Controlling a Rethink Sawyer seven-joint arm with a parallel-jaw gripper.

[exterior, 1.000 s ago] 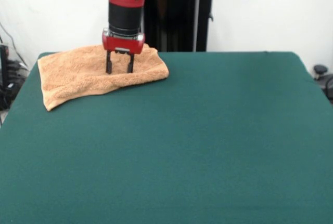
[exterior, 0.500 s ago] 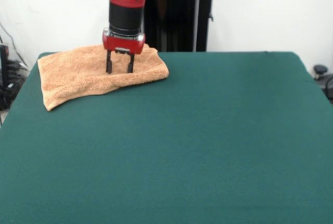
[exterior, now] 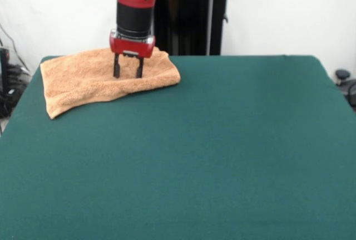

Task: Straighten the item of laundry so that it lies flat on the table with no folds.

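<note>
The item of laundry (exterior: 83, 81) is a light orange-tan terry towel at the far left corner of the dark green table (exterior: 211, 151). It looks folded over, with a thick doubled edge along its near side. My gripper (exterior: 128, 76) comes straight down onto the towel's right half. Its two dark fingers (exterior: 116, 67) stand apart, open, with their tips touching or just above the cloth and nothing gripped between them.
The table's left edge (exterior: 22, 103) runs close to the towel. A black stand (exterior: 189, 14) rises behind the table's far edge, and dark equipment (exterior: 342, 78) sits off the right side. Green surface stretches to the right and toward the front.
</note>
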